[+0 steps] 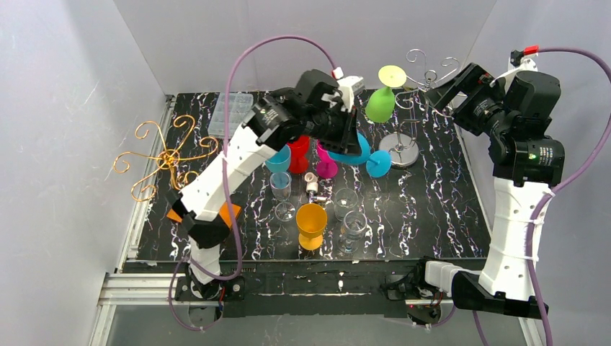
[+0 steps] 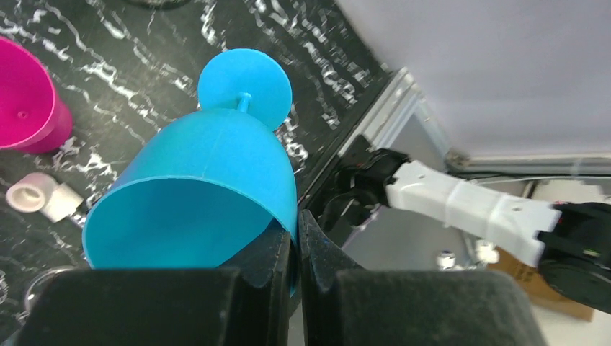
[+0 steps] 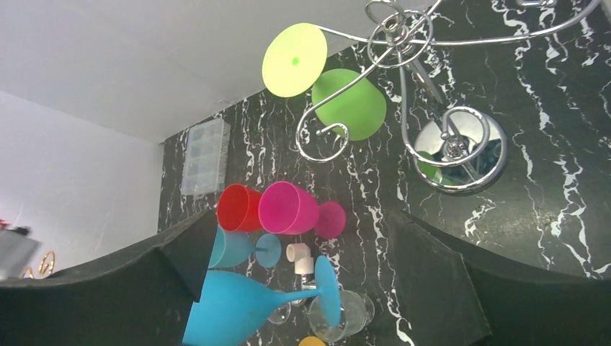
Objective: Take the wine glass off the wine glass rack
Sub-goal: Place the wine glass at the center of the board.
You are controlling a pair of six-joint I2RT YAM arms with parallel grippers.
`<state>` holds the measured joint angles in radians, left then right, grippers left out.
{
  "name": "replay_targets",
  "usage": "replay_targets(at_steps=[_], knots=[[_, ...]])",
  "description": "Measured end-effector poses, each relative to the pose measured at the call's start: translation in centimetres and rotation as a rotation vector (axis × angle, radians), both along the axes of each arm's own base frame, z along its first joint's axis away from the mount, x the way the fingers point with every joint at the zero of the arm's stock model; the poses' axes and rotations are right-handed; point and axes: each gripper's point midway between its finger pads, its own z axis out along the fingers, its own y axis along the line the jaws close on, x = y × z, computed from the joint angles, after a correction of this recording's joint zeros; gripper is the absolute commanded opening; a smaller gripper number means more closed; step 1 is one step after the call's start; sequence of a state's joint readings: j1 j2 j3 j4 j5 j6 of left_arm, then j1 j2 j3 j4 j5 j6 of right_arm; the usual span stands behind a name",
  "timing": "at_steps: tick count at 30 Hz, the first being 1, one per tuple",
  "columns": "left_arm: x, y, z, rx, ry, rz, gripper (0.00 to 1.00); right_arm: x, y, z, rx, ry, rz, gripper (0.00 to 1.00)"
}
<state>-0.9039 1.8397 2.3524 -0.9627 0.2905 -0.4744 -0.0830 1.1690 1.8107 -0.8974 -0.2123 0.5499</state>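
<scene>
Two claws differ: left claw [image 2: 295, 238] pinches the blue wine glass [image 2: 209, 173] by its rim, above the table's [image 1: 432, 216] middle; right claw [image 1: 437, 96] gapes empty beside the silver rack [image 1: 400, 150] near the far edge, where a green glass [image 1: 380, 104] hangs.

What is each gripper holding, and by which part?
The left gripper is shut on the blue wine glass, pinching the bowl wall at its rim. The right gripper is open and holds nothing.
</scene>
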Motion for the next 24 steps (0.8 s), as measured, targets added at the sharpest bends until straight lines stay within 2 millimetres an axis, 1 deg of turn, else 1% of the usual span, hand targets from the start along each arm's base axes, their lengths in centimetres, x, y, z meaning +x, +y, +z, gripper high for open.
replay_targets(at_steps=[3, 7, 10, 12, 13, 17, 21, 24], knots=[[0.0, -0.4, -2.6, 0.091, 0.002, -0.022, 0.0, -0.1, -0.3, 0.2, -0.013, -0.005, -0.015, 0.98], [0.7, -1.1, -5.7, 0.198, -0.022, -0.036, 0.0, -0.3, -0.5, 0.5, -0.019, -0.01, -0.029, 0.98], [1.3, -1.5, -7.4, 0.256, -0.041, -0.042, 0.0, -0.4, -0.7, 0.4, -0.025, -0.007, -0.036, 0.98], [1.8, -1.9, -8.3, 0.282, -0.057, -0.047, 0.0, -0.4, -0.8, 0.4, -0.029, -0.007, -0.041, 0.98], [1.8, -1.9, -8.4, 0.284, -0.059, -0.047, 0.0, -0.4, -0.9, 0.4, -0.031, -0.007, -0.044, 0.98], [3.0, -2.7, -10.4, 0.337, -0.09, -0.056, 0.0, -0.3, -1.1, 0.3, -0.042, -0.008, -0.052, 0.98], [3.8, -3.1, -11.9, 0.368, -0.104, -0.058, 0.0, -0.3, -1.3, 0.3, -0.048, -0.008, -0.06, 0.98], [4.5, -3.6, -12.6, 0.376, -0.124, -0.058, 0.0, -0.3, -1.3, 0.3, -0.052, -0.01, -0.064, 0.98]])
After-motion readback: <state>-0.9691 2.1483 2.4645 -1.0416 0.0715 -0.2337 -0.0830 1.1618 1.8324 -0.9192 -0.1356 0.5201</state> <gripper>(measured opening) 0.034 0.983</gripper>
